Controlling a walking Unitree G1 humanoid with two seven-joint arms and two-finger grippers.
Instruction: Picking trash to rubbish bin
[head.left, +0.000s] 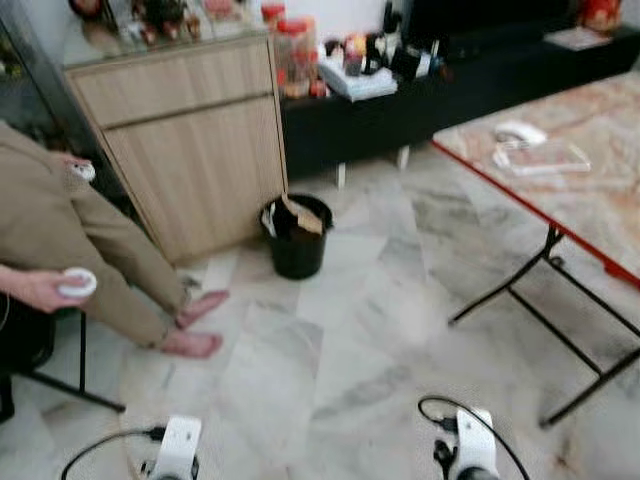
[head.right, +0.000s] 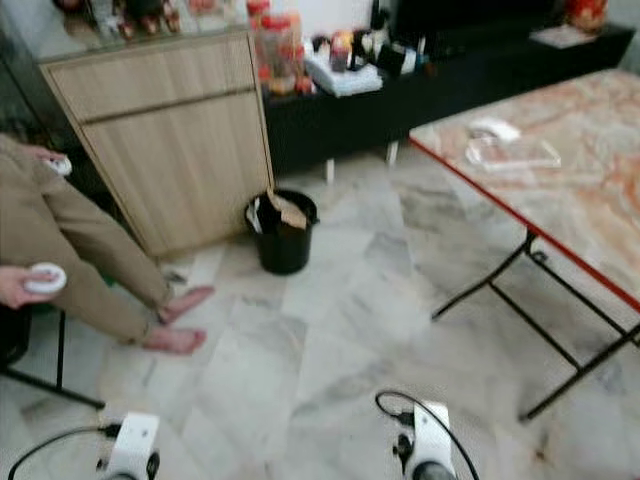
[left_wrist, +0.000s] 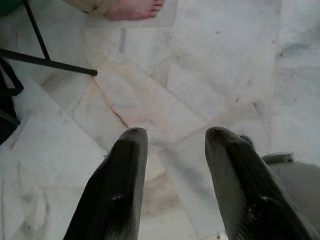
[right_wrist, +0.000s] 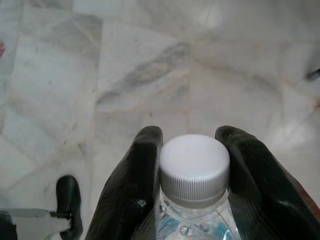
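A clear plastic bottle with a white ribbed cap is clamped between the fingers of the right gripper. The left gripper is held wide apart above the pale marble floor. Well ahead of both stands the round black rubbish bin.

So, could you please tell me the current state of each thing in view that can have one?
Right gripper: shut on the bottle neck.
Bottle: white cap on, held upright between the fingers.
Left gripper: open, holding nothing, above the marble floor.
Rubbish bin: upright, no lid, brown trash sticking out.
Folding table: unfolded, standing.
Wooden cabinet: closed.
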